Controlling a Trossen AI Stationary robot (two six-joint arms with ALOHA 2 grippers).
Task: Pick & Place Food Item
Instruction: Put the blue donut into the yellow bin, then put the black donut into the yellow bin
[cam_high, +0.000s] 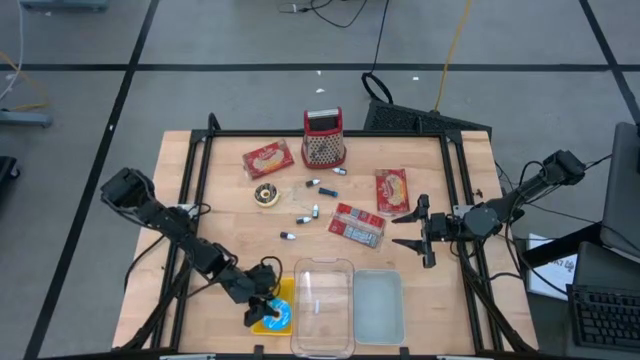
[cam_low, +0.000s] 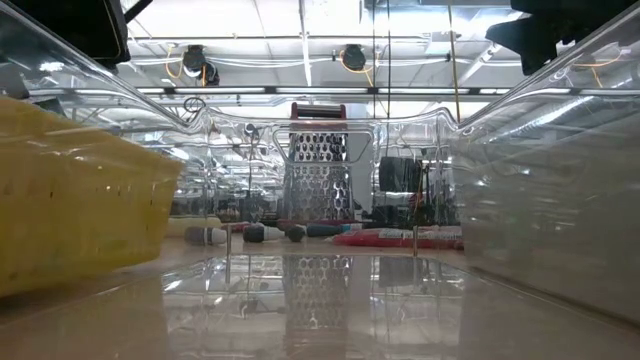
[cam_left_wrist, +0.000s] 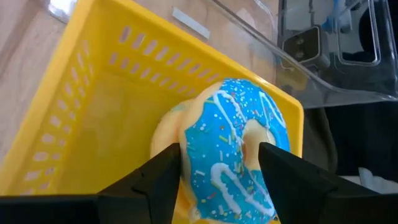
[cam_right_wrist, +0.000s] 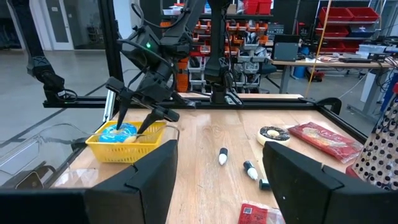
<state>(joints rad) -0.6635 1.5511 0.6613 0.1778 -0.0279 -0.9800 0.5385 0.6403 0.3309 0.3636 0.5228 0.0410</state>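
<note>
The left claw (cam_high: 262, 308) is positioned at the near left of the worktop (cam_high: 230, 215), over the yellow basket (cam_high: 272, 316). Its fingers (cam_left_wrist: 155, 177) stand parted on either side of the blue-iced doughnut (cam_left_wrist: 233, 146), which sits inside the basket; whether they touch it cannot be told. The clear container (cam_high: 322, 300) lies just right of the basket. The right claw (cam_high: 418, 232) waits over the worktop's right side, jaws apart and empty.

We see the left pincer (cam_high: 262, 309) down over the blue donut (cam_high: 277, 315) in the yellow basket (cam_high: 284, 290), right pincer (cam_high: 415, 231) hovering above the worktop (cam_high: 220, 180).
</note>
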